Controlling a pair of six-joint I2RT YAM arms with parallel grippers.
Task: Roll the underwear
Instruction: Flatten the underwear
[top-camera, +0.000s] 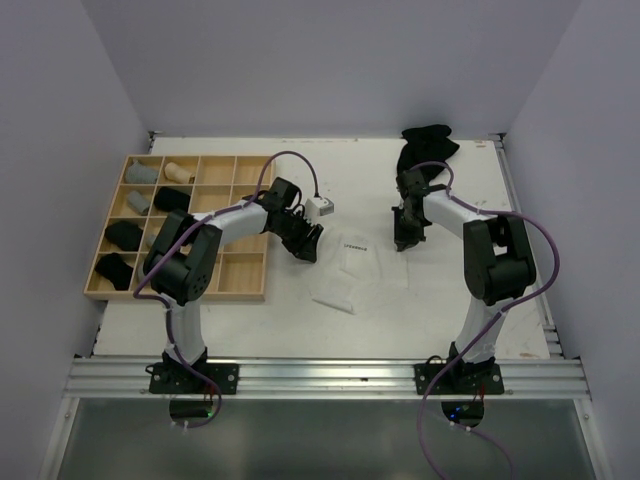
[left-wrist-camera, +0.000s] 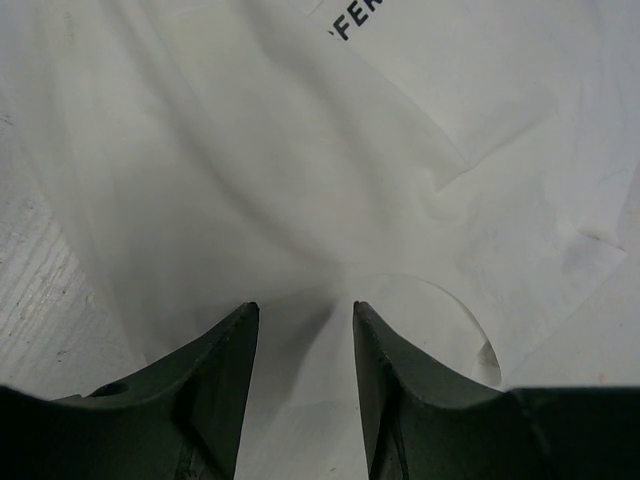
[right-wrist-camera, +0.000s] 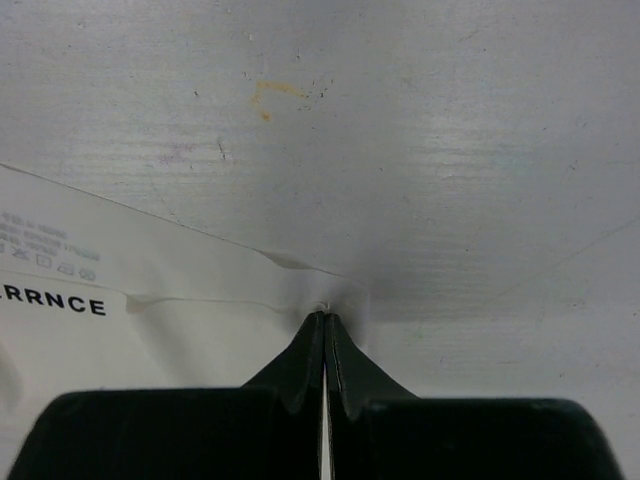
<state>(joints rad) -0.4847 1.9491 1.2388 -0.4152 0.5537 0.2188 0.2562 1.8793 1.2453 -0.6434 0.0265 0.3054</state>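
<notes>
A white underwear (top-camera: 352, 262) with black lettering lies spread flat at the table's middle. My left gripper (top-camera: 308, 245) is at its left edge. In the left wrist view that gripper (left-wrist-camera: 305, 310) is open and low over the white cloth (left-wrist-camera: 300, 150), which shows between its fingers. My right gripper (top-camera: 405, 240) is at the cloth's right edge. In the right wrist view it (right-wrist-camera: 324, 315) is shut, pinching the puckered edge of the white underwear (right-wrist-camera: 180, 330). A heap of black underwear (top-camera: 428, 148) lies at the back right.
A wooden grid tray (top-camera: 242, 272) stands at the left. Its left cells hold short rolls: grey (top-camera: 143, 173), beige (top-camera: 178, 171) and black (top-camera: 123, 235). White walls close in the table at the back and on both sides.
</notes>
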